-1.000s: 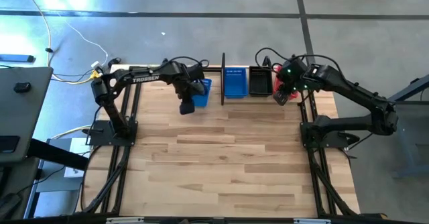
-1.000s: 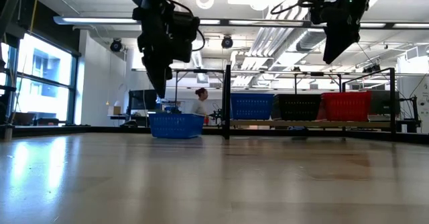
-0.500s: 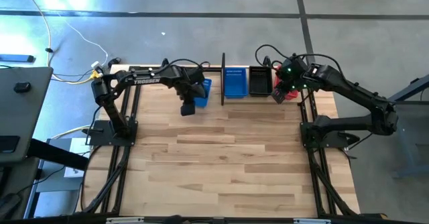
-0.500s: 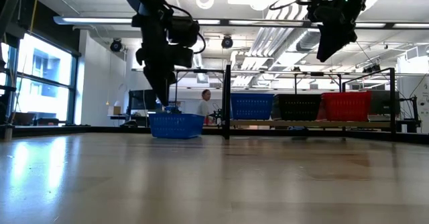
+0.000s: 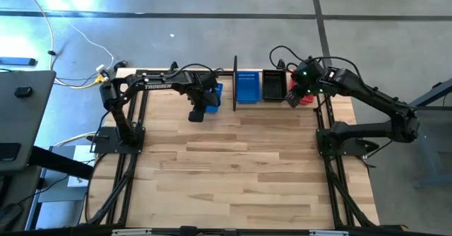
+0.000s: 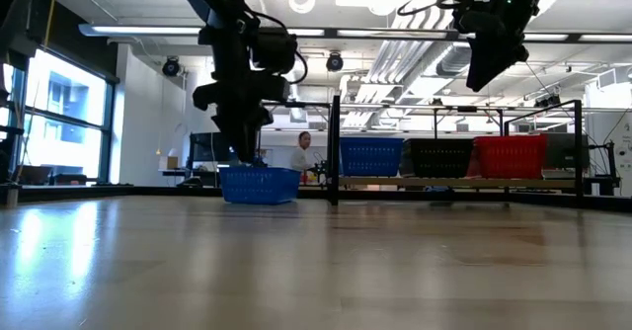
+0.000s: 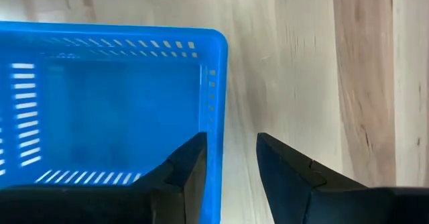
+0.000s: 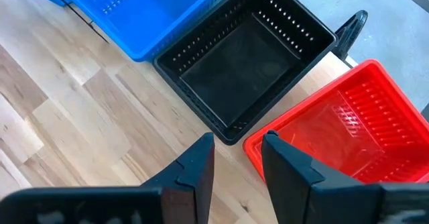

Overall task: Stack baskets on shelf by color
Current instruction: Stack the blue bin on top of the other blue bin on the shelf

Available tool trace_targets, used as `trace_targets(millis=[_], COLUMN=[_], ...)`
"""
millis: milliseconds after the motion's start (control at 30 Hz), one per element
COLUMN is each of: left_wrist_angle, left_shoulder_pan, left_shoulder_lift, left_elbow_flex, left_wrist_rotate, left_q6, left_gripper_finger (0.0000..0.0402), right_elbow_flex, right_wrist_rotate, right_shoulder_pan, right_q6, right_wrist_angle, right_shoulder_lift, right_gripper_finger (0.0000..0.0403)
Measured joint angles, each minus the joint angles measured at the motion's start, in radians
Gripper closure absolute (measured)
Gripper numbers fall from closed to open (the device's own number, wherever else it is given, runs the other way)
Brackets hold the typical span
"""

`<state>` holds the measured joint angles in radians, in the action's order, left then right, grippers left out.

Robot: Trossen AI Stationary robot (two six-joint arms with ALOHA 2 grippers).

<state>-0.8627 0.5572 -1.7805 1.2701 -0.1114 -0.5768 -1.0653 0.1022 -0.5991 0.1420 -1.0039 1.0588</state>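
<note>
The wooden table (image 5: 233, 165) carries everything at its far edge. There the shelf (image 6: 464, 182), a low black rack with upright end posts, holds three baskets side by side: a blue one (image 5: 246, 87), a black one (image 5: 274, 85) and a red one (image 8: 352, 127). One more, the loose blue basket (image 6: 259, 184), sits on the table just outside the shelf's left end post.

The left gripper (image 7: 230, 158) hangs over this loose basket. Its fingers stand a little apart, empty, straddling one side wall near a corner: one finger is inside the basket, the other outside over the bare wood. The step in hand looks like taking hold of that wall. To do it well, the arm should sink straight down until the fingers reach well below the rim, then close squarely on the wall, not on the rounded corner, where the thin perforated plastic could slip or twist. After that the basket must rise above the end post before it moves across, and come down level into the blue one on the shelf so the two nest.

The right gripper (image 8: 236, 160) waits above the shelf, over the gap between the black and red baskets, its fingers narrowly parted and holding nothing.
</note>
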Motion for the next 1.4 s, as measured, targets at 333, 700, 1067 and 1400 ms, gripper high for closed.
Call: trace_targets(millis=[333, 700, 1067, 1400], left_wrist_angle=[0.015, 0.025, 0.013, 0.011], left_shoulder_pan=[-0.015, -0.021, -0.022, -0.024], left_shoulder_lift=[-0.058, -0.08, -0.021, 0.148], left_elbow_flex=[0.0, 0.0, 0.0, 0.0], left_wrist_rotate=[0.041, 0.034, 0.037, 0.088], left_q6=[0.043, 0.142, 0.248, 0.354], left_gripper_finger=[0.0282, 0.0386, 0.0397, 0.0399], right_elbow_flex=[0.0, 0.0, 0.0, 0.0], right_wrist_rotate=[0.003, 0.003, 0.003, 0.003], right_shoulder_pan=[0.0, 0.0, 0.0, 0.0], right_q6=[0.0, 0.0, -0.009, -0.007], right_wrist_angle=[0.002, 0.014, 0.051, 0.052], right_shoulder_lift=[0.0, 0.0, 0.0, 0.0], right_gripper_finger=[0.0292, 0.0292, 0.0292, 0.0292])
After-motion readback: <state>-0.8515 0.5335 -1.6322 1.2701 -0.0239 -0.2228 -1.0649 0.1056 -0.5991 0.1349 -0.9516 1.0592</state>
